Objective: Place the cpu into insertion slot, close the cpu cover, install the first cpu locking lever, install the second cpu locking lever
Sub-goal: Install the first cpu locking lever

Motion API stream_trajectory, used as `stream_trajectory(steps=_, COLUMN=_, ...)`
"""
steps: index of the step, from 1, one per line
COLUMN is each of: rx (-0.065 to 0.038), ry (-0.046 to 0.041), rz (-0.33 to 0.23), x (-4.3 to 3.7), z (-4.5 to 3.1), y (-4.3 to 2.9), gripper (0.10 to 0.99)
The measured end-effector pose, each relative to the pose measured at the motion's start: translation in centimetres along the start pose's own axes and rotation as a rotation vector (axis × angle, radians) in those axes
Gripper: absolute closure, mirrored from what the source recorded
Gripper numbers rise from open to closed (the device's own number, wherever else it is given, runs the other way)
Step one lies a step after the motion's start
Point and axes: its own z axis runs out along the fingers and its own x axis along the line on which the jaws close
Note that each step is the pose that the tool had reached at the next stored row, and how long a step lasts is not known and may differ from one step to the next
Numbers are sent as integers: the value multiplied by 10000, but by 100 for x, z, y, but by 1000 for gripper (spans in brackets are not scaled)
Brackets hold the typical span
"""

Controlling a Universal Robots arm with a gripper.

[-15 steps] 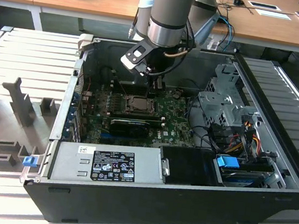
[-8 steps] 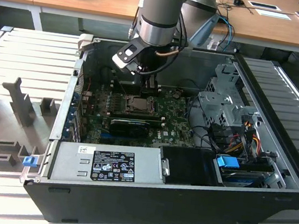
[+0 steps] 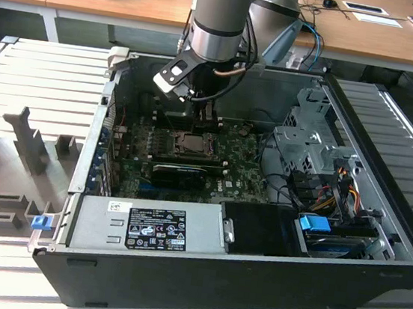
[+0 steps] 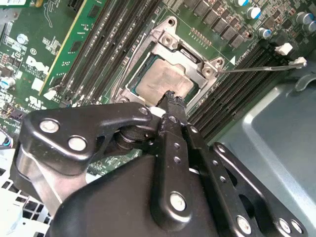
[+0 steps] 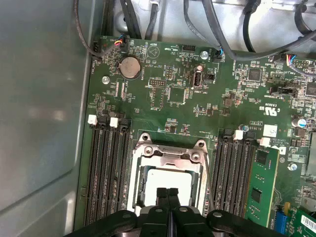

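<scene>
**Black gripper fingers shut over the seated chip; a lever looks loose**

Black linkages fill the foreground in both wrist views. The gripper point(image 5: 168, 193) has its two fingers pressed together with nothing between them. Their tips sit over one edge of the cpu point(image 4: 163, 81); whether they touch it cannot be told.

The cpu lies flat inside the insertion slot point(image 4: 169, 30), pale metal face up, so the first step looks done. The cpu cover point(image 5: 136, 177) appears lowered around the chip, its cut-out framing the face, which suggests the second step is done or nearly so.

A thin wire locking lever point(image 4: 261, 68) juts from one corner of the socket frame out over the neighbouring memory slots point(image 5: 106, 173). It looks unlatched, so the lever work seems left to do. A second lever cannot be made out.

The slot sits near the middle of the green board point(image 5: 163, 98), between two banks of memory slots. The board lies inside an open computer case point(image 3: 236, 279), with the arm reaching down into it.
</scene>
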Motion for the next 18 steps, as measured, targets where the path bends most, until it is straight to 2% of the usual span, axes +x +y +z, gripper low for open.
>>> stream_trajectory(steps=5, rx=2, ry=0, rz=1, x=5, z=-162, y=-1, gripper=980)
stream_trajectory(steps=7, rx=6, ry=0, rz=0, x=8, z=-273, y=-1, gripper=980)
stream_trajectory(steps=12, rx=12, ry=1, rz=-28, x=14, z=-473, y=-2, gripper=980)
stream_trajectory(steps=14, rx=25, ry=-6, rz=-419, x=14, z=-473, y=-2, gripper=980)
stream_trajectory(steps=16, rx=46, ry=-12, rz=-1114, x=14, z=-472, y=-2, gripper=980)
stream_trajectory(steps=18, rx=49, ry=-11, rz=-1272, x=14, z=-471, y=0, gripper=980)
